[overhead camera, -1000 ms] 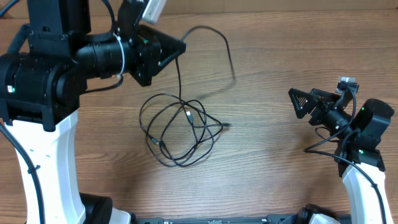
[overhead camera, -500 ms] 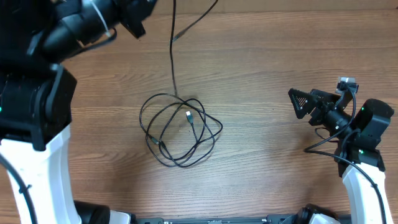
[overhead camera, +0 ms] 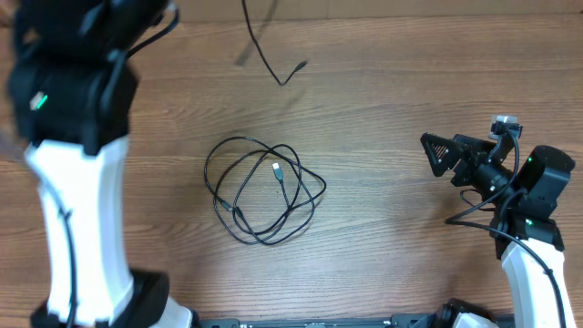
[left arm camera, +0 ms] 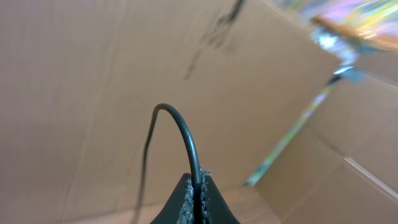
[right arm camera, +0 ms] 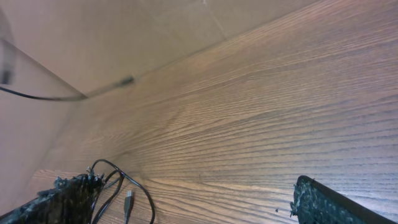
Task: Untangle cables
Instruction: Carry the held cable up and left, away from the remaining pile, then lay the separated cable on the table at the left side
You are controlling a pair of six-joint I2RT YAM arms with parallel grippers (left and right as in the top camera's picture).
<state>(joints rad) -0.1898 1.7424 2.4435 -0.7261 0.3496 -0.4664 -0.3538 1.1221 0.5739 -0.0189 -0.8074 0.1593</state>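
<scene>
- Pinching one lifted cable [left arm camera: 189, 143] between the clenched left fingers [left arm camera: 186, 202]; arching up out of the tips and drooping down again in the left wrist view
- Dangling high over the far side of the bench [overhead camera: 392, 82], with its free end [overhead camera: 297, 67] swinging clear of everything else; apparently parted from the rest, judging by the gap
- Lying flat near the middle of the bench, the remaining tangle [overhead camera: 290, 187]: several loops laid over one another, a silver plug [overhead camera: 275, 169] inside them; well apart from the dangling end
- Spread wide and grasping nothing, the right fingers [right arm camera: 65, 196]; held well above the bench at the right side, tips aimed toward the tangle
- Turning on this for the next move: tangle off to the left of the right fingers, roughly along their pointing line, loops more round than long, so no clear long axis to square up to
- Judging the right arm the nearer and readier of the two; left arm busy and raised, likely needing to lay its cable down away from the loops first
</scene>
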